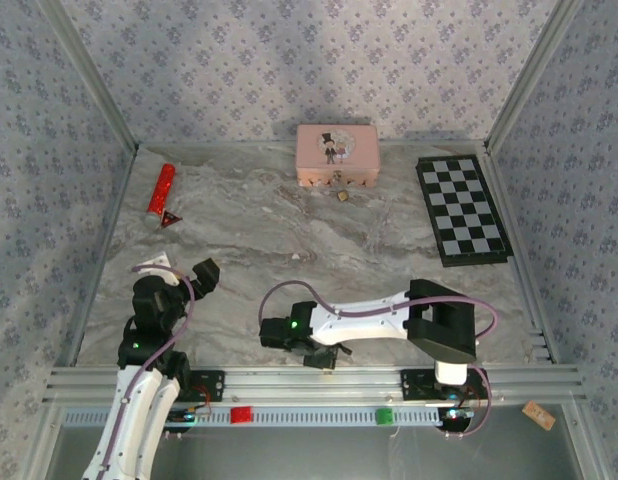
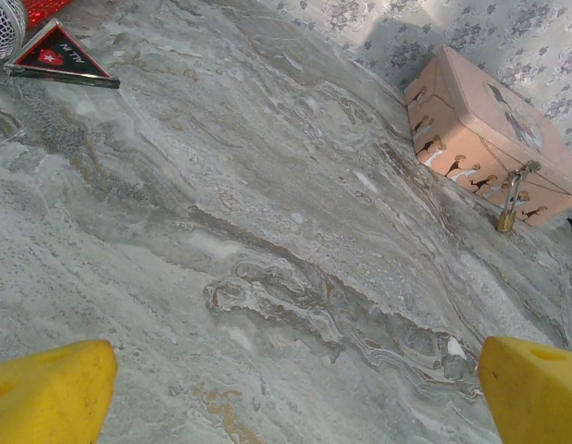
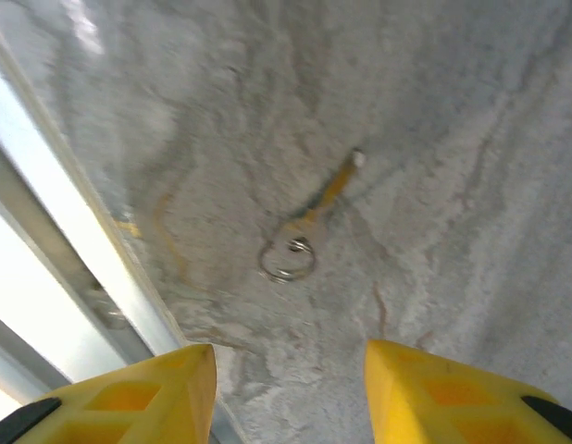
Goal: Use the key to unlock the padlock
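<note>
The tiny brass padlock (image 2: 506,220) hangs by its thin grey shackle at the front of the pink box (image 2: 480,129), far ahead of my open left gripper (image 2: 291,398), which holds nothing between its yellow fingertips (image 2: 45,393). From above, the padlock (image 1: 343,196) lies just in front of the pink box (image 1: 336,155) at the back of the table. The small brass key (image 3: 328,196) with its wire ring lies flat on the marble. It sits a short way ahead of my right gripper (image 3: 291,370), which is partly open and empty. That right gripper (image 1: 319,355) hovers low near the table's front edge. The left gripper (image 1: 184,275) is at front left.
A red stick (image 1: 161,190) and a small triangular card (image 2: 59,55) lie at the back left. A black-and-white chessboard (image 1: 461,208) lies at the back right. The metal front rail (image 3: 64,240) runs close to the key's near side.
</note>
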